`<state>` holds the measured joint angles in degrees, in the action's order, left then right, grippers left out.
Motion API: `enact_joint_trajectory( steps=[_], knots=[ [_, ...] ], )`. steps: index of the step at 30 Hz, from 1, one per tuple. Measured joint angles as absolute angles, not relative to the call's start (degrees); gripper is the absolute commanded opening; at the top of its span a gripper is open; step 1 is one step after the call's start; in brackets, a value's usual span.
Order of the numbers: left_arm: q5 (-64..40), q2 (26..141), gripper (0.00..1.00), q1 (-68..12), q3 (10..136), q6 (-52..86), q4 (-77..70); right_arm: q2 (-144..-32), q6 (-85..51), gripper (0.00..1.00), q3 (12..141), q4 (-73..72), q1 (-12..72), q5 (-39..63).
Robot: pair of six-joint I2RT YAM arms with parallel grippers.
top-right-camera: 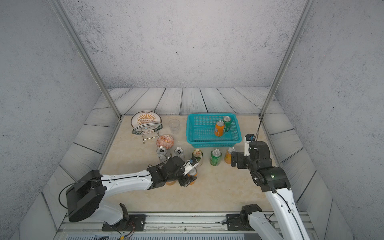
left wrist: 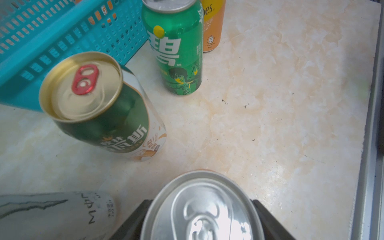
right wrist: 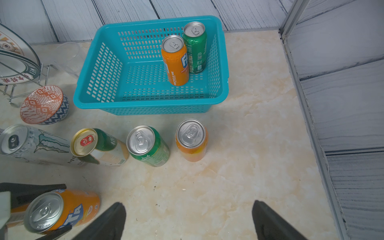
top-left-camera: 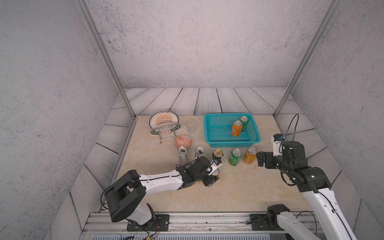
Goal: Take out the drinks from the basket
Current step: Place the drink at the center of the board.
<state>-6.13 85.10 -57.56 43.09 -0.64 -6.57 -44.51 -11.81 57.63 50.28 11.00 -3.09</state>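
One orange Fanta can (right wrist: 60, 209) is clamped between the jaws of the left gripper (top-left-camera: 215, 176), low over the near table; the step in hand looks like setting it down in front of the row of cans (top-left-camera: 217, 154); whether it touches the surface I cannot tell. The right gripper (top-left-camera: 259, 159) hangs spread wide and empty, just beside the orange can (top-left-camera: 249, 155) at the row's end. Farther off, the teal basket (top-left-camera: 228, 141) holds a second Fanta can (top-left-camera: 236, 128) and a green can (top-left-camera: 243, 122), upright and touching, in its far right corner. The next move calls for a release, then a reach over the rim, likely by the right arm, without toppling that pair. The tabletop (top-left-camera: 239, 187) is beige and marbled; grey speckled walls (top-left-camera: 197, 41) rise behind.
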Motion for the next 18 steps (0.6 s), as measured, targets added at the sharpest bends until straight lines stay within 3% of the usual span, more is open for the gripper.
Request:
enact_joint_trajectory(
  steps=[18],
  knots=[
    [-5.67,84.95,0.78,-57.56,43.0,-1.93,-6.66,-44.64,-11.84,0.99,57.12,49.89,11.0,-3.11]
  ],
)
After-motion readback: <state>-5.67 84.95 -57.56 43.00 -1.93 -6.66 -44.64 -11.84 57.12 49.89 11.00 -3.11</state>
